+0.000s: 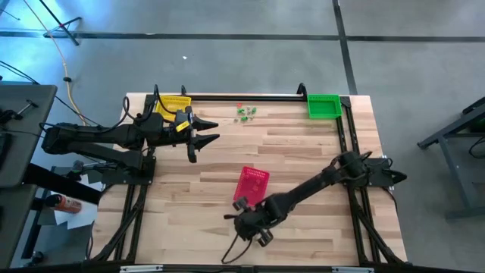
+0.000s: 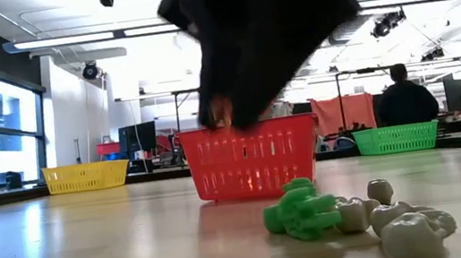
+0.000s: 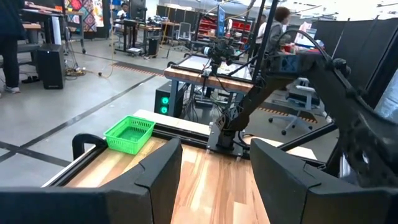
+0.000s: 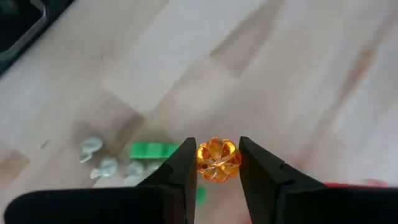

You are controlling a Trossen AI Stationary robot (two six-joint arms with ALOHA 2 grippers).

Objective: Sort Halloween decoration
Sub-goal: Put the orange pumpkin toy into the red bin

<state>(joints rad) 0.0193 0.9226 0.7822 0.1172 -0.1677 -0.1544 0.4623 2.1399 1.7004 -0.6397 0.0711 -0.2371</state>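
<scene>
- High view: wooden table (image 1: 303, 152) with yellow basket (image 1: 173, 104) at the far left corner, green basket (image 1: 323, 105) at the far right corner, pink-red basket (image 1: 252, 184) near the middle. Small heap of Halloween decoration (image 1: 245, 113), tiny green and red pieces, at the far edge between the yellow and the green basket. Left gripper (image 1: 206, 131) just beside the yellow basket, fingers apart, nothing between them. Right gripper (image 1: 239, 205) at the near side of the pink-red basket; state of its jaws not visible here.
- Low view: heap very near the camera, one bright green knobby piece (image 2: 302, 210) and several pale rounded pieces (image 2: 401, 219) touching each other on the table top. Red basket (image 2: 251, 159) behind them, dark arm (image 2: 271, 33) above it. Yellow basket (image 2: 86, 175) and green basket (image 2: 396, 138) far back. A person (image 2: 404, 97) seated in the room beyond.
- Left wrist view: two dark fingers (image 3: 280, 177) wide apart, empty; green basket (image 3: 130, 133) on the table corner ahead.
- Right wrist view: right gripper (image 4: 217, 160) clamped on a small orange trinket (image 4: 218, 159), round, glossy, translucent, ribbed like a pumpkin, held above the table. Below, blurred, a green flat piece (image 4: 154, 150) and a few pale small pieces (image 4: 106, 164) on the wood.
</scene>
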